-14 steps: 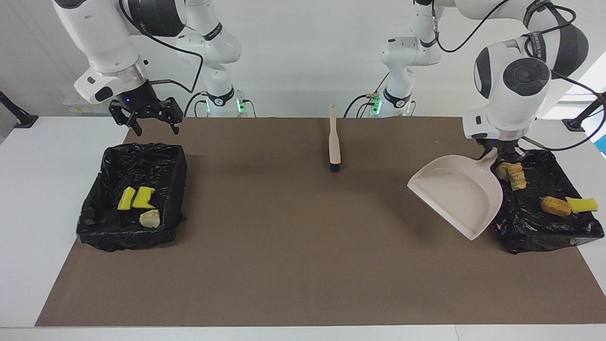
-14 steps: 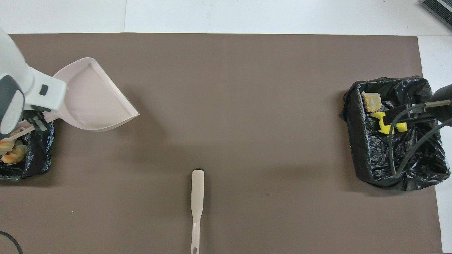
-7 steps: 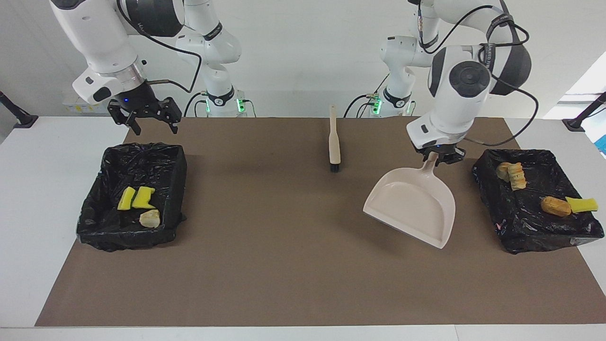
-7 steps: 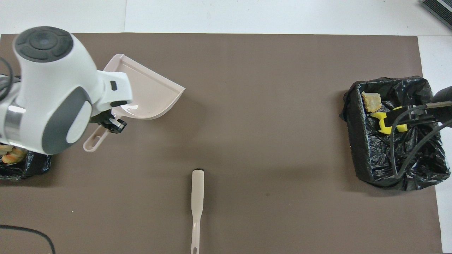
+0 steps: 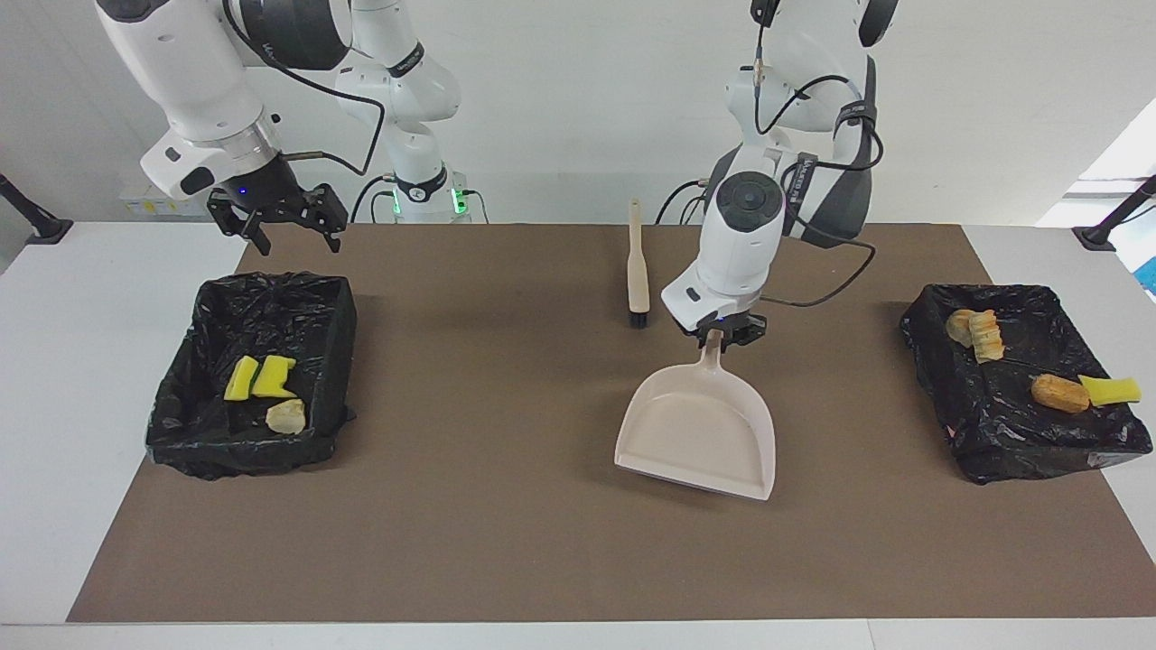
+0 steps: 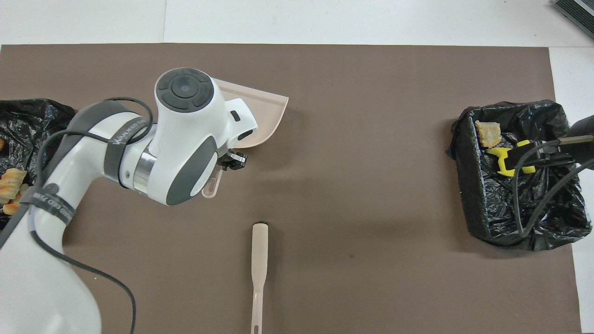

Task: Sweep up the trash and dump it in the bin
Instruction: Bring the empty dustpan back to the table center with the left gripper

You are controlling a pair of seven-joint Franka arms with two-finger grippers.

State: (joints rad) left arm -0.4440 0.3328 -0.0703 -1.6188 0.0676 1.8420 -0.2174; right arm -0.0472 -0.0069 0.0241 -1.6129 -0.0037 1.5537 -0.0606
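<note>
Dustpan swung from bin to mid-desk

Since the earlier frame, the left gripper (image 5: pixel 722 335) has carried the dustpan (image 5: pixel 700 433) away from the bin at its own end (image 5: pixel 1019 451) to the middle of the brown mat (image 5: pixel 506 533). It is clenched on the handle, pan mouth pointing away from the robots, empty, probably being set down after dumping. Brush (image 5: pixel 638 266) lies flat just beside the pan handle, nearer the robots, untouched.

Trash is all binned: brown lump (image 5: pixel 1060 393), sponge wedge (image 5: pixel 1111 389) and beige lumps (image 5: pixel 977 331) in that bin, well apart from the left gripper; two wedges (image 5: pixel 260 376) and a pale lump (image 5: pixel 286 417) in the other bin (image 5: pixel 181 442). Right gripper (image 5: pixel 284 226) waits over that bin's robot-side edge, released, holding nothing. No scraps visible on the mat, so the task looks about finished.
</note>
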